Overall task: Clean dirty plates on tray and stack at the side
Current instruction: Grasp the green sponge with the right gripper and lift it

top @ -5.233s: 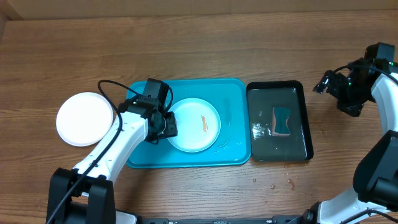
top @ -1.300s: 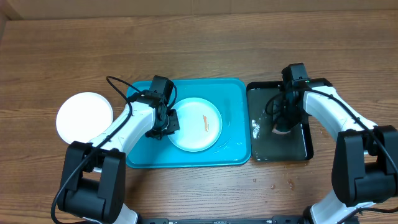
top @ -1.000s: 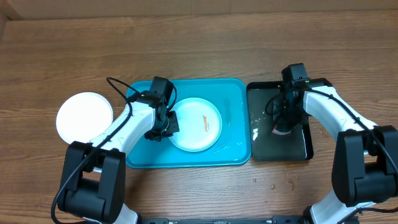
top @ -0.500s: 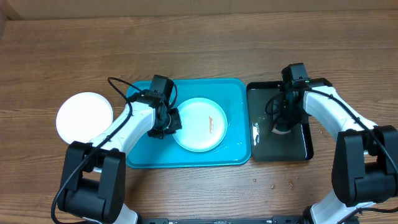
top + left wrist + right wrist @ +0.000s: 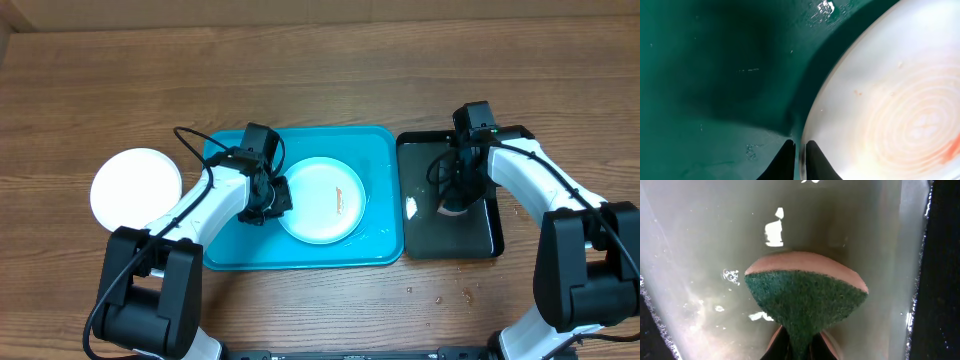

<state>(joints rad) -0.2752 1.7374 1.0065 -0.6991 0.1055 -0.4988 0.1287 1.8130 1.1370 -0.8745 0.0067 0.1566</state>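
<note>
Pale plate (image 5: 320, 205) (image 5: 890, 100) has its left rim pinched between the nearly closed fingers of the left gripper (image 5: 272, 196) (image 5: 799, 146). It lies inside the turquoise tray (image 5: 370, 240) (image 5: 715, 75), with a red-orange smear (image 5: 347, 195) on its right half. Just right of the turquoise tray, the right gripper (image 5: 455, 200) (image 5: 799, 345) clamps a green-faced sponge (image 5: 805, 300) standing in the wet black tray (image 5: 490, 240). A white plate (image 5: 135, 190) sits on the table (image 5: 320, 60), left of the turquoise tray.
</note>
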